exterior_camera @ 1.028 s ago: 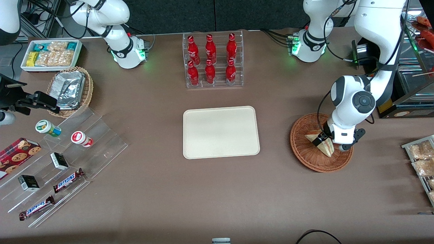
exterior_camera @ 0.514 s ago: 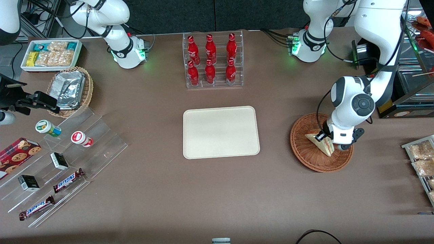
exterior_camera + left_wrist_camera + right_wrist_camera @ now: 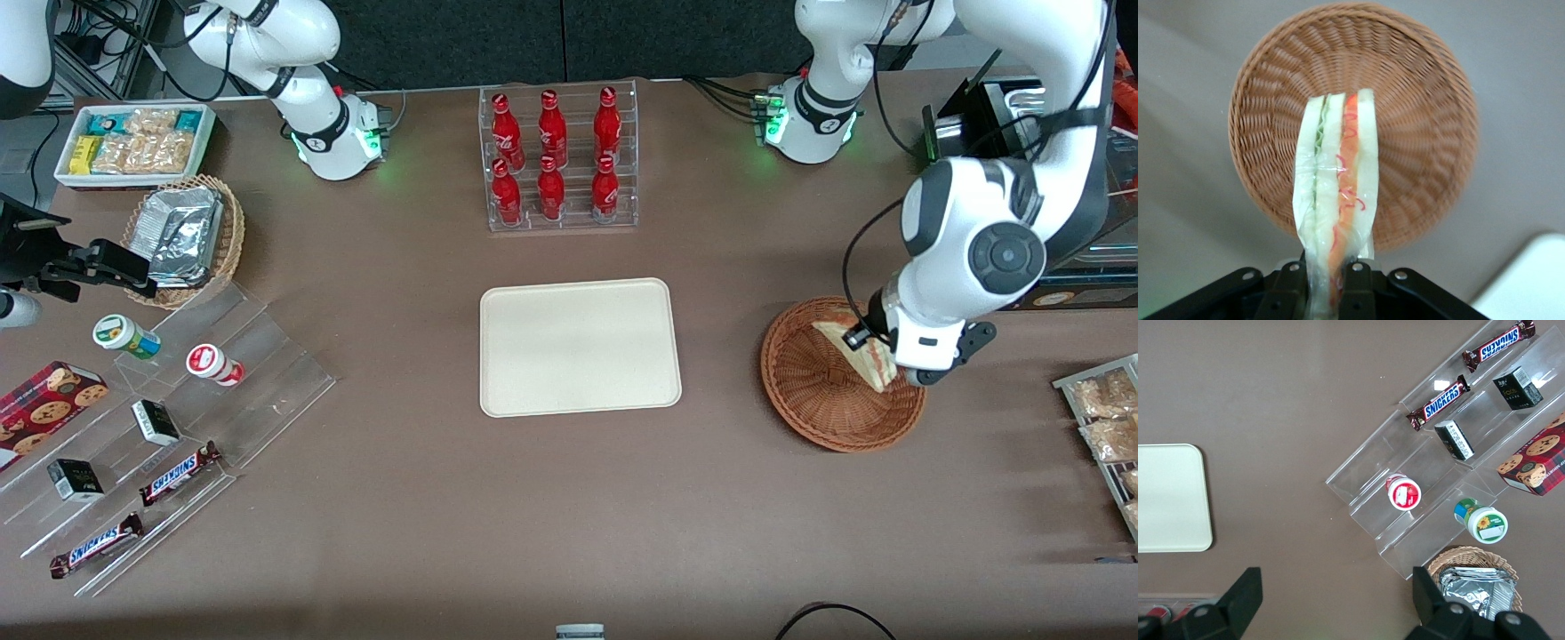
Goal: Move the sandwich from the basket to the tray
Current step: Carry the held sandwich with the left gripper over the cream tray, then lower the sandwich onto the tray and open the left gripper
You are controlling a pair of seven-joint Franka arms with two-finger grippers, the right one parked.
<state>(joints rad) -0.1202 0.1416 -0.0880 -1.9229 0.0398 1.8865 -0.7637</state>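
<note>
**Sandwich held up over the basket**

The gripper [image 3: 1327,280] pinched the sandwich [image 3: 1336,200] tight between its two fingers. The sandwich hung in the air above the round brown basket [image 3: 822,400], not touching it. Nothing else lay in the basket. Near the basket, the cream tray [image 3: 578,347] had nothing on it.

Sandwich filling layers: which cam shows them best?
Left wrist view. The sandwich faces the camera edge-on, green and orange layers clear, held in the pincer above the basket. Front view shows only part of the wedge, mostly hidden by the arm. Right wrist view doesn't show it.
</note>
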